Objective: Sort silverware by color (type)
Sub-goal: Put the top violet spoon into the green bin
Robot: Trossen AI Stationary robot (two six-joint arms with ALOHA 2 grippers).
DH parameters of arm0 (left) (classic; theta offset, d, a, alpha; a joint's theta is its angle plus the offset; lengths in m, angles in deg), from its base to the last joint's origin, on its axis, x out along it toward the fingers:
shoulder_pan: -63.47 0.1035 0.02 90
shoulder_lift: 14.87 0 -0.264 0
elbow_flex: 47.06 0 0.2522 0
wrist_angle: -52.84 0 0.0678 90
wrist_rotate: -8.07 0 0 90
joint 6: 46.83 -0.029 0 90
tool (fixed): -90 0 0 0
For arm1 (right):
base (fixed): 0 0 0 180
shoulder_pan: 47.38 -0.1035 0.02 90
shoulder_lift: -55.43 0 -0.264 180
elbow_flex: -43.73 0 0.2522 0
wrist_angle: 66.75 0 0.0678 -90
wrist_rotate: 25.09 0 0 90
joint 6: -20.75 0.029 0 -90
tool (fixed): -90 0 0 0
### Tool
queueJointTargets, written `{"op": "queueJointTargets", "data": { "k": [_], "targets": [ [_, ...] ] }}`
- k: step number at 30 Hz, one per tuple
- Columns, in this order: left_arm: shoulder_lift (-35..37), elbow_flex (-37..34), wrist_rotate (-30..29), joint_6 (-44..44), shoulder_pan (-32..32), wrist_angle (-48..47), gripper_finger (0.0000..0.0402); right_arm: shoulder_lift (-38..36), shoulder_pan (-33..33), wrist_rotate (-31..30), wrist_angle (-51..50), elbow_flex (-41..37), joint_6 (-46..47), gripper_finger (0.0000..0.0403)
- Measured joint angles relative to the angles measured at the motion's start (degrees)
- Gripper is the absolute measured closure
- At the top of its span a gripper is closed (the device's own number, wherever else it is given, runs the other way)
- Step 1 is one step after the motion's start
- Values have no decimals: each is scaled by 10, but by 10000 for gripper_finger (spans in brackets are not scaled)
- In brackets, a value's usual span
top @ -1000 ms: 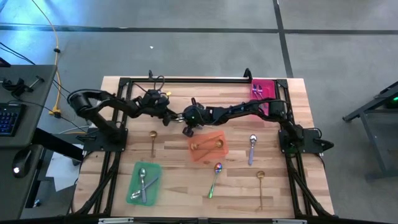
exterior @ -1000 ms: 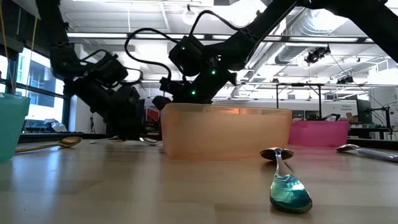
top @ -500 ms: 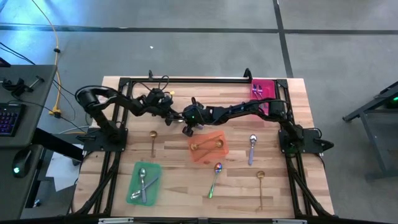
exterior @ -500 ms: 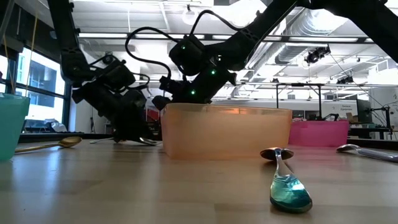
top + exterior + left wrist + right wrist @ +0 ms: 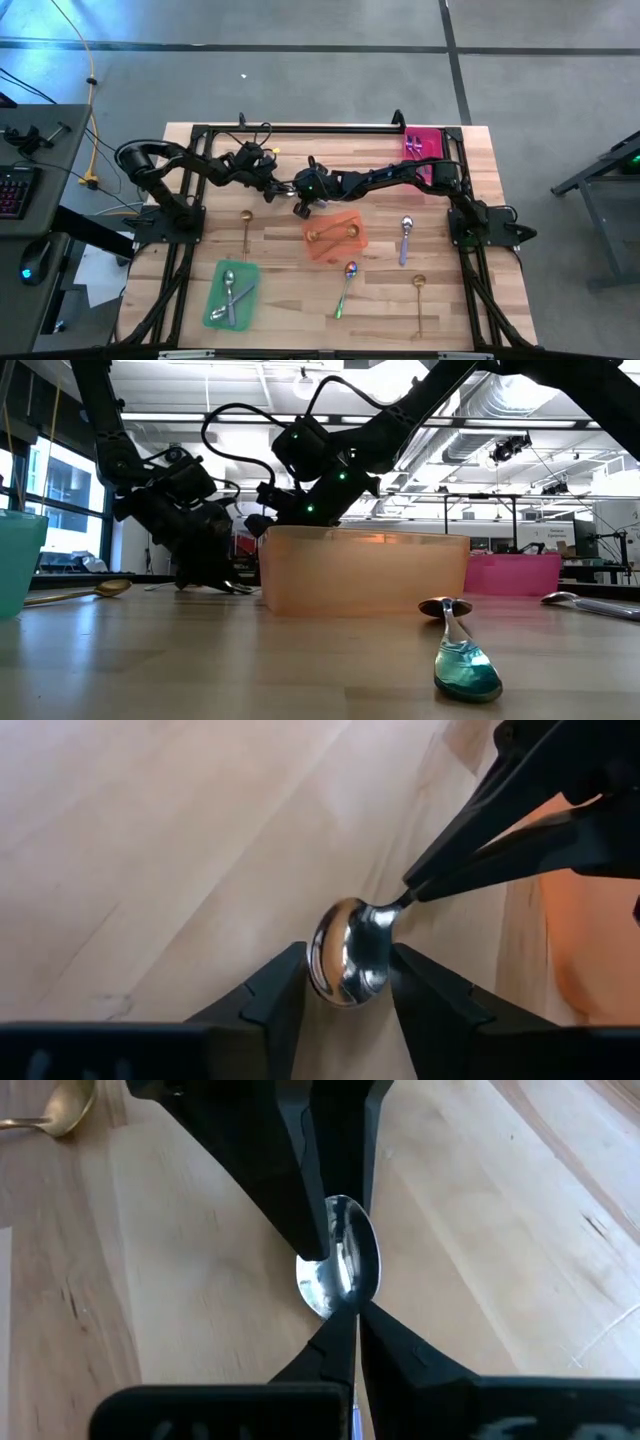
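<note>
A silver spoon [image 5: 348,952] with a purple handle is held low over the wood at the table's far middle. My right gripper [image 5: 350,1330], reaching in from the right, is shut on its handle. My left gripper [image 5: 348,988] comes from the left, tipped down. Its two fingers stand close on either side of the spoon's bowl [image 5: 340,1270]. In the high view the two grippers meet [image 5: 285,188] just beyond the orange tray [image 5: 352,248]. Whether the bowl rests on the table, I cannot tell. My right gripper pinches the spoon's handle [image 5: 405,900] just behind the bowl, between its two shut fingers [image 5: 470,840]. The fingers slant down from the table's right side and lie along the handle. The bowl sticks out past the fingertips toward the left arm. My left gripper's fingers [image 5: 275,990] flank the bowl's two side rims; whether they touch it cannot be told.
The orange tray holds two gold spoons [image 5: 335,234]. A green tray [image 5: 248,308] at the near left holds silver pieces, and a pink tray [image 5: 423,132] stands at the far right. Loose on the wood lie two gold spoons [image 5: 245,228] [image 5: 419,300], a silver spoon [image 5: 405,238] and a rainbow spoon [image 5: 345,287].
My left gripper has tipped further down and sunk a little toward the spoon's bowl. The spoon has stayed where it was.
</note>
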Motion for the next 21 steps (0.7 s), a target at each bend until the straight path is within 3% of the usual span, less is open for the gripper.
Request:
{"op": "queueJointTargets", "data": {
  "k": [7, 13, 16, 21],
  "targets": [
    [-2, 11, -4, -12, 1, -12, 318, 0, 0, 0, 0, 0, 0, 403],
    [-2, 12, 0, -43, 1, -14, 385, 0, -1, 0, 26, 0, -11, 403],
    [3, 12, 12, -46, 9, -8, 394, -10, -2, -2, 37, 0, -22, 403],
    [45, 9, 19, -53, 23, -35, 398, -62, -11, -86, -14, 1, -51, 403]
  ]
}}
